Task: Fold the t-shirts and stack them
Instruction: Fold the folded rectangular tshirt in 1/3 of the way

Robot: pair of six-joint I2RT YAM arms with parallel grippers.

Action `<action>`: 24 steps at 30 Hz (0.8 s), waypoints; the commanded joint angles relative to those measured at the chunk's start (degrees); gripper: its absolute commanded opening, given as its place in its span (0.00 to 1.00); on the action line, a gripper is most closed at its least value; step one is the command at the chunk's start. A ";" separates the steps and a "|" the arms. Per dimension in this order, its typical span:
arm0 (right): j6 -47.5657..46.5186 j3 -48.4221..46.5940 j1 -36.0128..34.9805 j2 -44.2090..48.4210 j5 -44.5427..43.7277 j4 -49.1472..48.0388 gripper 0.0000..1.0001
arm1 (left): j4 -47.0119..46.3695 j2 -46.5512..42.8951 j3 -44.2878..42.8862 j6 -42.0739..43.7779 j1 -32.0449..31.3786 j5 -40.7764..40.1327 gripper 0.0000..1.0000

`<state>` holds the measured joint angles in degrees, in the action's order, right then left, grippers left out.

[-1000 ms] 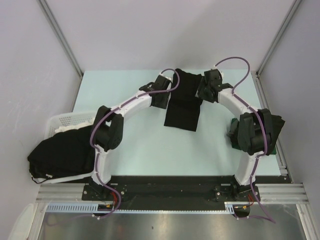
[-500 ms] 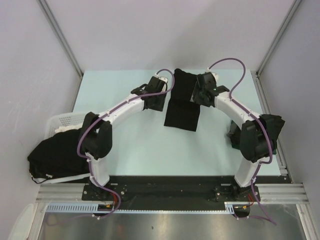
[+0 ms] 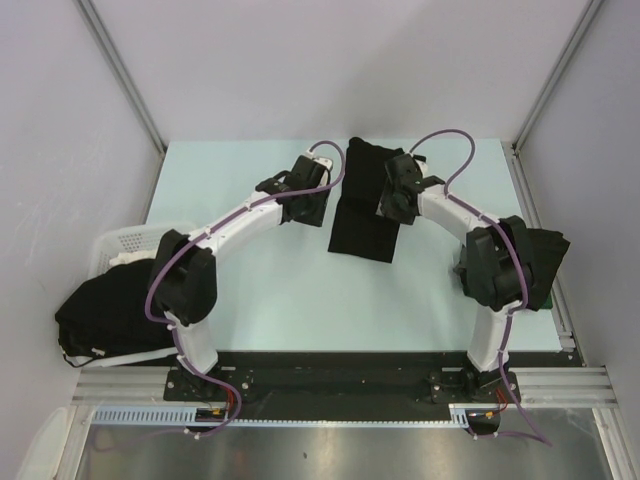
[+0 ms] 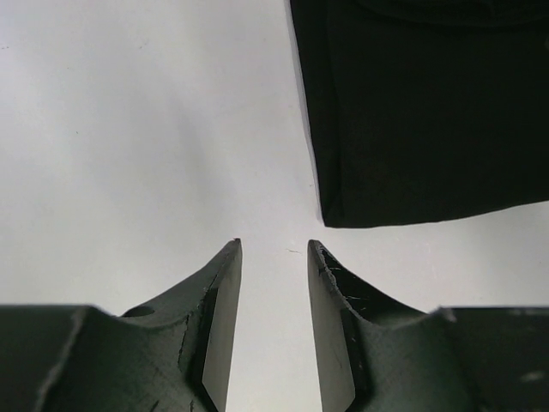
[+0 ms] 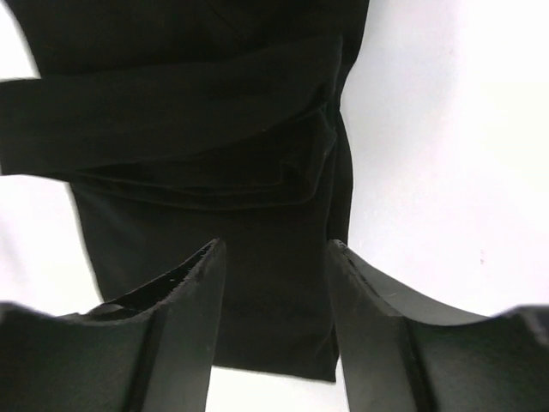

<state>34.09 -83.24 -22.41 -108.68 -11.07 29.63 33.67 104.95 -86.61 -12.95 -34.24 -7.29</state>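
Observation:
A folded black t-shirt (image 3: 362, 215) lies as a long strip at the middle of the pale table (image 3: 250, 290). My left gripper (image 3: 310, 205) hovers just left of it, open, with only bare table between its fingers (image 4: 219, 309); in the left wrist view the shirt's corner (image 4: 429, 112) is up and to the right. My right gripper (image 3: 393, 198) is open above the shirt's right side. Its fingers (image 5: 184, 318) straddle the cloth (image 5: 197, 129) without pinching it. More black t-shirts (image 3: 110, 310) are heaped in and over the basket at the left.
A white slotted basket (image 3: 130, 238) stands at the table's left edge. Dark cloth (image 3: 550, 250) lies at the right edge, partly behind my right arm's elbow, with a green thing (image 3: 466, 252) beside it. Grey walls close in the back and sides.
My left gripper has drawn back left off the shirt and narrowed slightly. My right gripper has shifted left, over the shirt's right side. The shirt lies as before.

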 commanded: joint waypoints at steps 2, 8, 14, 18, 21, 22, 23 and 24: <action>-0.16 -0.08 0.27 -1.70 2.02 -3.26 0.49 | -0.01 -0.98 -2.51 0.82 -0.21 0.61 0.40; -1.21 -1.22 0.53 -3.02 2.98 -5.19 0.05 | 0.43 -0.27 -2.95 0.65 -0.22 0.17 0.39; -3.14 -5.61 1.06 -6.98 3.69 -4.23 0.00 | 1.04 0.87 -4.18 0.29 -0.21 -0.01 0.39; -4.90 -7.55 1.32 -9.26 3.77 -4.31 0.00 | 1.31 1.22 -4.62 0.21 -0.21 -0.62 0.38; -5.61 -9.56 1.58 -10.93 3.34 -4.31 0.00 | 1.48 1.49 -4.71 0.21 -0.22 -0.71 0.38; -6.13 -10.01 1.58 -11.54 2.99 -4.40 0.00 | 1.49 1.66 -4.71 0.21 -0.21 -0.80 0.38; -6.57 -11.23 1.67 -11.72 2.64 -4.40 0.00 | 1.57 1.84 -4.80 0.21 -0.21 -0.80 0.38; -6.84 -11.94 1.93 -11.99 2.37 -4.40 0.00 | 1.83 1.84 -4.80 0.12 -0.21 -0.88 0.38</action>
<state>29.82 -90.32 -21.12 -119.66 -7.27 26.30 35.11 106.54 -88.66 -12.97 -34.24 -7.33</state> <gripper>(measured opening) 0.009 0.385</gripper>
